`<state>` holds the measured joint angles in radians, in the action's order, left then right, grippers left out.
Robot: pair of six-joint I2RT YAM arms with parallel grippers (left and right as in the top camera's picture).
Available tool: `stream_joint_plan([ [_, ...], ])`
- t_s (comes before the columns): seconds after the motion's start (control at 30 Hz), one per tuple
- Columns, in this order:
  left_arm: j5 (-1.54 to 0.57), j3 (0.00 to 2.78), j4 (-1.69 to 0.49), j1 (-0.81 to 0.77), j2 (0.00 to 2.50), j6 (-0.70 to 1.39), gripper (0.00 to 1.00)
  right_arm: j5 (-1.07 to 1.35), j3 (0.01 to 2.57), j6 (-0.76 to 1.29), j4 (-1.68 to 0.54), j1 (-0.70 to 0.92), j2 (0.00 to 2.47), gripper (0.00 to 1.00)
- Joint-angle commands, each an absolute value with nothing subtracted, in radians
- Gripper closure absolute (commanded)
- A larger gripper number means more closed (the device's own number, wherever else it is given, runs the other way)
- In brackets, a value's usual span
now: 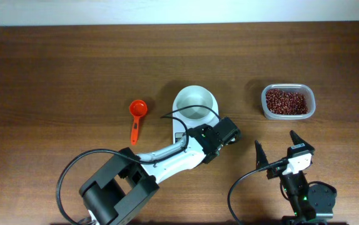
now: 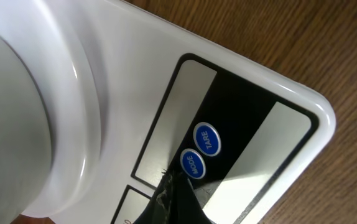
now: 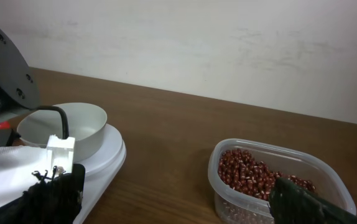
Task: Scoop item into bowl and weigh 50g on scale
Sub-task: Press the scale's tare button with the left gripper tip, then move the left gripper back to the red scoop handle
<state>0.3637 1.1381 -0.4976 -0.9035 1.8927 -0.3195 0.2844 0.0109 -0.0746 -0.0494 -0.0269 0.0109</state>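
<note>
An orange-red scoop [image 1: 137, 117] lies left of centre on the wooden desk [image 1: 73, 69]; a clear plastic tub [image 1: 313, 103] sits centre right.

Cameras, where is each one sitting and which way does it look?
Overhead: above the table, looking straight down; left gripper and right gripper show.
Left wrist: on the left arm, close over the scale, facing its buttons; dark fingertips show.
Right wrist: low, facing the wall across the tub of beans; own fingers show.
Shared: all three see the bowl.
</note>
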Motion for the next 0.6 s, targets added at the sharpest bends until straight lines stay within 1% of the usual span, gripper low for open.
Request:
stream_joint_plan([
  [0.0,0.335,1.133,-0.478,-0.876,1.936,-0.331,1.0,0.279,0.006,-0.063,-0.055,-0.022,0.004,0.01],
  [0.07,0.304,1.139,-0.468,-0.871,1.888,-0.33,1.0,0.279,0.006,-0.063,-0.055,-0.022,0.004,0.01],
  [0.17,0.191,1.14,-0.495,-0.872,1.773,-0.307,1.0,0.279,0.006,-0.063,-0.055,-0.022,0.004,0.01],
  [0.27,0.115,1.14,-0.548,-0.871,1.647,-0.21,1.0,0.279,0.006,-0.063,-0.055,-0.022,0.004,0.01],
  [0.37,0.115,1.14,-0.587,-0.859,1.537,-0.106,1.0,0.279,0.006,-0.063,-0.055,-0.022,0.004,0.01],
  [0.5,0.117,1.14,-0.622,-0.76,1.454,0.072,1.0,0.279,0.006,-0.063,-0.055,-0.022,0.004,0.01],
  [0.57,0.115,1.14,-0.661,-0.646,1.452,0.195,1.0,0.279,0.006,-0.063,-0.055,-0.022,0.004,0.01],
])
